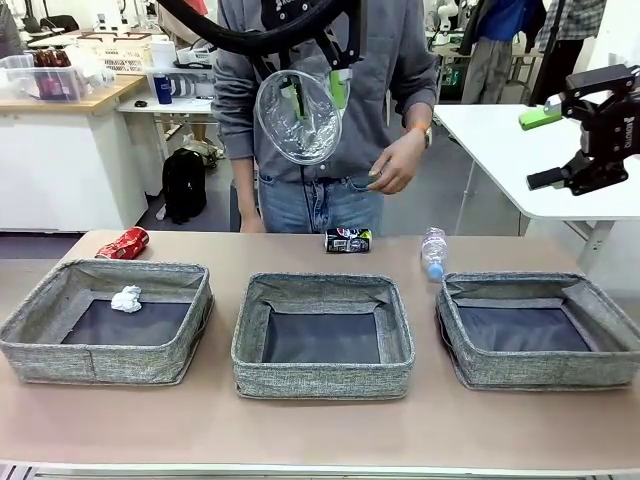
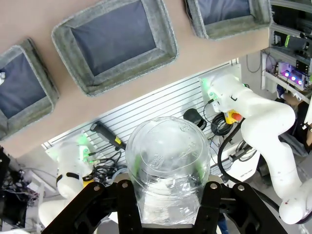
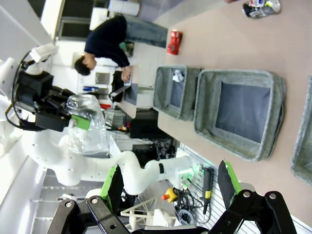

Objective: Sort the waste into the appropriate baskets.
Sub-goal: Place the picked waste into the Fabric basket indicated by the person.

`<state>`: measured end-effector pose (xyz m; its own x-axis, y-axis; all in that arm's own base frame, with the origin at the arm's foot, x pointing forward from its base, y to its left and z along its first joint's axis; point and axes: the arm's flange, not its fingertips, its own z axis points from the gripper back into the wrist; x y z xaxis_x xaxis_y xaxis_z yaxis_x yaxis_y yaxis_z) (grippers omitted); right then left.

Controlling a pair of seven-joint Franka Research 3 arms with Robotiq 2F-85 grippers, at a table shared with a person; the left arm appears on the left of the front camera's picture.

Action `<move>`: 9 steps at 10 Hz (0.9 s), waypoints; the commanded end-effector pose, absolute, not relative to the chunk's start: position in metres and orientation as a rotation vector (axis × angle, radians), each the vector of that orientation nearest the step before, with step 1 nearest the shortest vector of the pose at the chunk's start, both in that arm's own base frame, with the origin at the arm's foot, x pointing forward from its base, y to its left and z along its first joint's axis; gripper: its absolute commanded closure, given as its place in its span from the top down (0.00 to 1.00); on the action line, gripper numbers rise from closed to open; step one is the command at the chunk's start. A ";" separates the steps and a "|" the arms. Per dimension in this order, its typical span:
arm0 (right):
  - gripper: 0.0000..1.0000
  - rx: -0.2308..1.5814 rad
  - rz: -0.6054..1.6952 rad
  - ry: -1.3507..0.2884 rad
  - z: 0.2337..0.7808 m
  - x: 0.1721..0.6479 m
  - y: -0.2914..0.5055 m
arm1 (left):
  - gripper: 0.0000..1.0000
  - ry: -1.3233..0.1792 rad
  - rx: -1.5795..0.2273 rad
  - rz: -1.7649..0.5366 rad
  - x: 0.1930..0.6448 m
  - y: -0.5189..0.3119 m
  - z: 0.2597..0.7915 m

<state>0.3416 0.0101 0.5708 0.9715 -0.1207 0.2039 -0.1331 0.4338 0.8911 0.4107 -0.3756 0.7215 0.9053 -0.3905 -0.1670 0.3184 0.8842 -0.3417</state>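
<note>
My left gripper hangs high above the middle basket, shut on a clear plastic cup. The left wrist view shows the cup squeezed between the black fingers. My right gripper is raised at the far right, open and holding nothing; its green pads stand wide apart. A crumpled white paper ball lies in the left basket. The right basket holds nothing. Behind the baskets lie a red can, a dark printed can and a water bottle.
A person stands at the table's far side, one hand held at waist height behind the cup. A white table stands behind my right gripper. A strip of bare tabletop runs along the near edge.
</note>
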 end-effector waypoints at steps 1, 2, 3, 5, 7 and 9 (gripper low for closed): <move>1.00 1.141 0.003 -0.265 0.573 0.343 0.011 | 0.41 0.227 -0.298 -0.390 0.409 -0.372 0.722; 1.00 1.141 0.003 -0.265 0.573 0.343 0.011 | 0.41 0.227 -0.298 -0.390 0.409 -0.372 0.722; 1.00 1.141 0.003 -0.265 0.573 0.343 0.011 | 0.41 0.227 -0.298 -0.390 0.409 -0.372 0.722; 1.00 1.141 0.003 -0.265 0.573 0.343 0.011 | 0.41 0.227 -0.298 -0.390 0.409 -0.372 0.722; 1.00 1.141 0.003 -0.265 0.573 0.343 0.011 | 0.41 0.227 -0.298 -0.390 0.409 -0.372 0.722; 1.00 1.141 0.003 -0.265 0.573 0.343 0.011 | 0.41 0.227 -0.298 -0.390 0.409 -0.372 0.722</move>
<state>0.3416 0.0101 0.5708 0.9715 -0.1207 0.2039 -0.1331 0.4338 0.8911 0.4107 -0.3756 0.7215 0.9053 -0.3906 -0.1670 0.3185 0.8842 -0.3417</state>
